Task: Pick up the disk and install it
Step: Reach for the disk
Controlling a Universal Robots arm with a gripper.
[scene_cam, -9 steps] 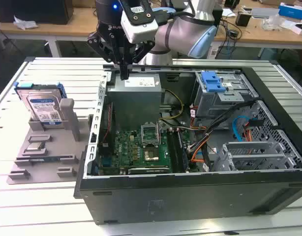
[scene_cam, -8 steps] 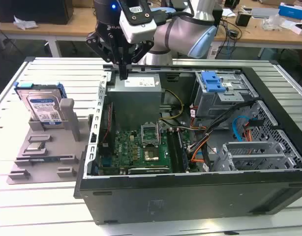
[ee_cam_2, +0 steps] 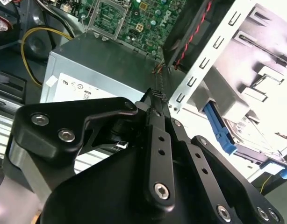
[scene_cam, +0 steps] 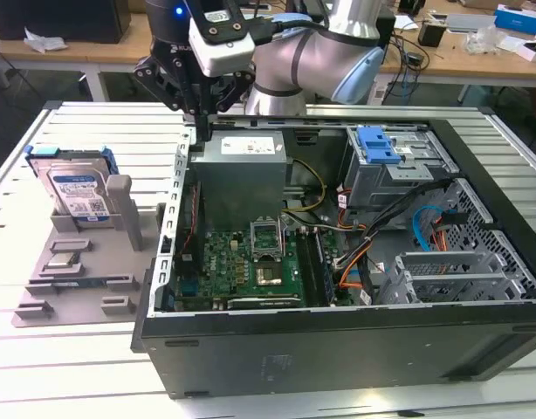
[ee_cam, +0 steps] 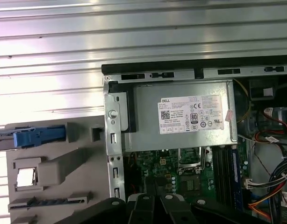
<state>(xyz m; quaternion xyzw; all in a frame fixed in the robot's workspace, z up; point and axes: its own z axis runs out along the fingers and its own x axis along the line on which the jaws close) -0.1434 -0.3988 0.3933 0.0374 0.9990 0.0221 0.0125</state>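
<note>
The disk [scene_cam: 76, 188] is a silver hard drive with a blue-and-white label and blue rails. It stands tilted in a grey fixture [scene_cam: 76, 271] on the exterior view's left, outside the computer case. Its blue rail shows edge-on in both wrist views [ee_cam_2: 219, 129] [ee_cam: 39, 137]. My gripper [scene_cam: 201, 120] hangs over the case's back left corner, above the edge of the grey power supply [scene_cam: 240, 170], right of the disk and apart from it. Its black fingers [ee_cam_2: 155, 99] are pressed together, shut on nothing.
The open computer case [scene_cam: 338, 336] lies on a slatted metal table [scene_cam: 93, 131], with the motherboard [scene_cam: 242, 262], cables and a drive cage carrying a blue latch [scene_cam: 378, 145]. The grey fixture holds other small parts. Cluttered desks stand behind the arm.
</note>
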